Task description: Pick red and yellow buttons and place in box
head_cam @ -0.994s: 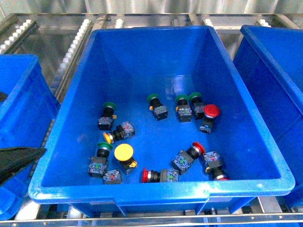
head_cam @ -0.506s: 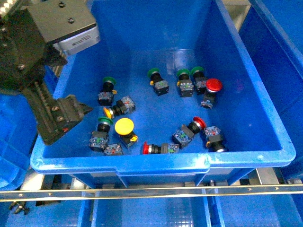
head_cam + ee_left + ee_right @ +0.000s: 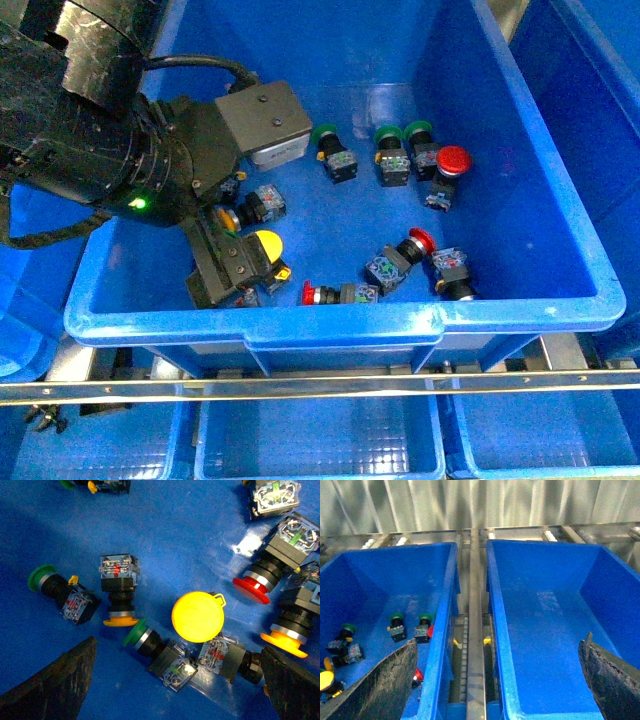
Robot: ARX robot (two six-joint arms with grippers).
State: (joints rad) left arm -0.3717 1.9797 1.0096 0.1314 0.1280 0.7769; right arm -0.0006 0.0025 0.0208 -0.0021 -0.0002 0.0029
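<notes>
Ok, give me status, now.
Left gripper open, low over yellow mushroom-cap push-button. Right gripper open, empty. Green-capped switch lies close beside it.

Yellow button (image 3: 198, 616) — glossy, smooth plastic

Red buttons (image 3: 452, 158), yellow buttons (image 3: 262, 244), scattered.

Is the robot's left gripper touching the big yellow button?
Apart. In the left wrist view the open left gripper has its fingers on either side of the yellow button, with other switches between.
</notes>
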